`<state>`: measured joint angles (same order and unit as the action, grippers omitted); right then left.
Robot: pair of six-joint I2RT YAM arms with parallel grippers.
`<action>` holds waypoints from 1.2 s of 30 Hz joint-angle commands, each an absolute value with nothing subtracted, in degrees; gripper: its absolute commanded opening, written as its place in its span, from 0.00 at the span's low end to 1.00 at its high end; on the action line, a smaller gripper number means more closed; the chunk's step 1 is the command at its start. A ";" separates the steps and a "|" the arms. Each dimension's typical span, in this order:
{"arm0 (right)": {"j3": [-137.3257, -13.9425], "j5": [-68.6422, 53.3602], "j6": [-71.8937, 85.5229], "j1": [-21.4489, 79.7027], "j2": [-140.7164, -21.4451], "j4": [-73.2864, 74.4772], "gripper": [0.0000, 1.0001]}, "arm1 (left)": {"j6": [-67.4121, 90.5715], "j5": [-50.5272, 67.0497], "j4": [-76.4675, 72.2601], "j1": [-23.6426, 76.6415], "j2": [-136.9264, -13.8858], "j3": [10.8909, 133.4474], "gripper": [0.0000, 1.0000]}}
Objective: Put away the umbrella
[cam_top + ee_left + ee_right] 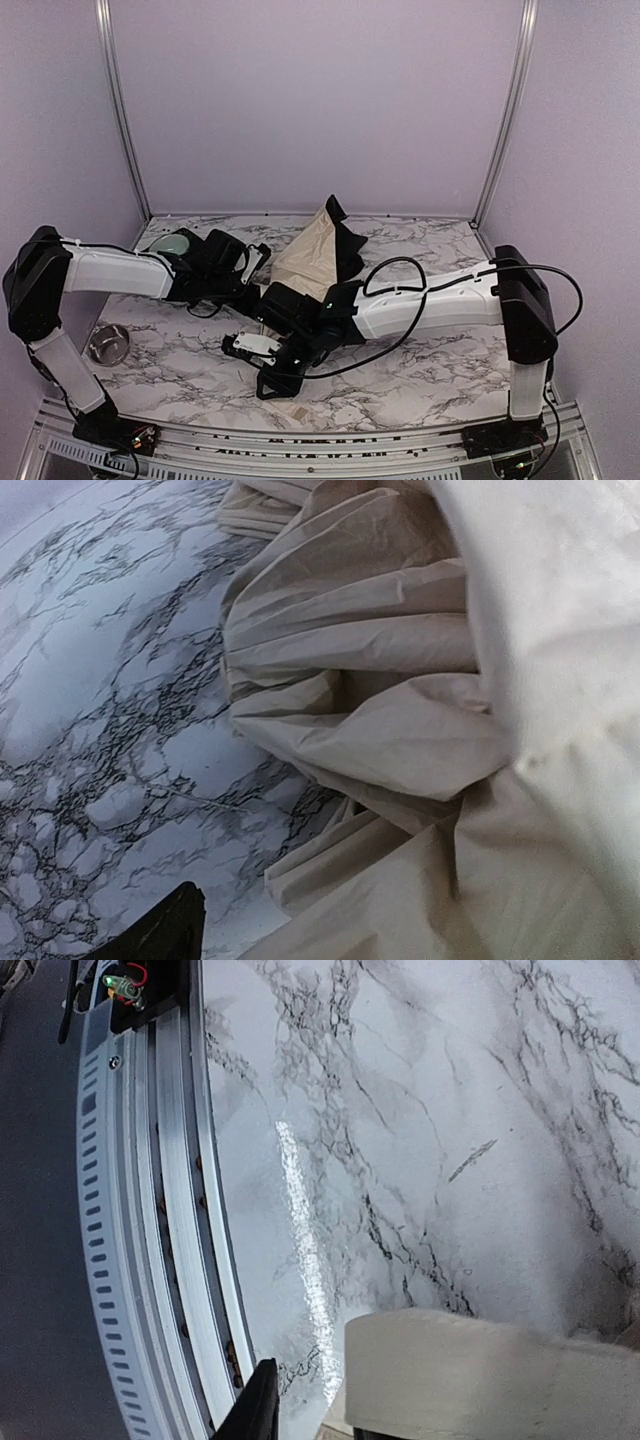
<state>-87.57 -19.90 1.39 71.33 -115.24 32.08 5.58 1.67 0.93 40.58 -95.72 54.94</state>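
With the left gripper (252, 262) pressing in beside the cream folds and the right gripper (268, 378) reaching low toward the table's (420, 370) near edge, the left one's jaws wide open and the right one's slightly parted and opening, the umbrella (305, 260) is lying bunched and loose toward the far edge's middle, so the tidying is looking far from finished.

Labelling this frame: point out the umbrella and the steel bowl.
umbrella (305, 258), top view, cream fabric folds.
steel bowl (108, 345), top view, bare inside.
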 commanded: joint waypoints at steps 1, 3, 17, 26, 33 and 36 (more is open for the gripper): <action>-91.12 -18.37 2.91 72.28 -116.42 31.16 0.30 | 8.06 -8.21 6.63 40.20 -93.96 53.50 0.89; -91.70 -18.05 2.17 72.62 -116.18 31.94 0.32 | 9.12 -11.33 7.57 40.03 -93.81 52.39 0.91; -88.89 -12.50 -3.08 73.35 -106.59 33.83 0.58 | 16.83 -28.66 12.93 37.64 -92.89 48.01 0.99; -95.70 2.90 -3.01 61.10 -104.30 32.28 0.75 | 20.25 -17.17 12.88 37.62 -81.37 45.34 0.99; -107.51 3.34 -3.96 51.16 -116.39 29.40 0.94 | 24.69 -19.68 14.42 37.53 -78.87 44.80 0.99; -112.52 2.23 -6.15 48.70 -123.24 33.34 0.99 | 29.27 -23.30 14.49 37.38 -76.62 43.72 0.99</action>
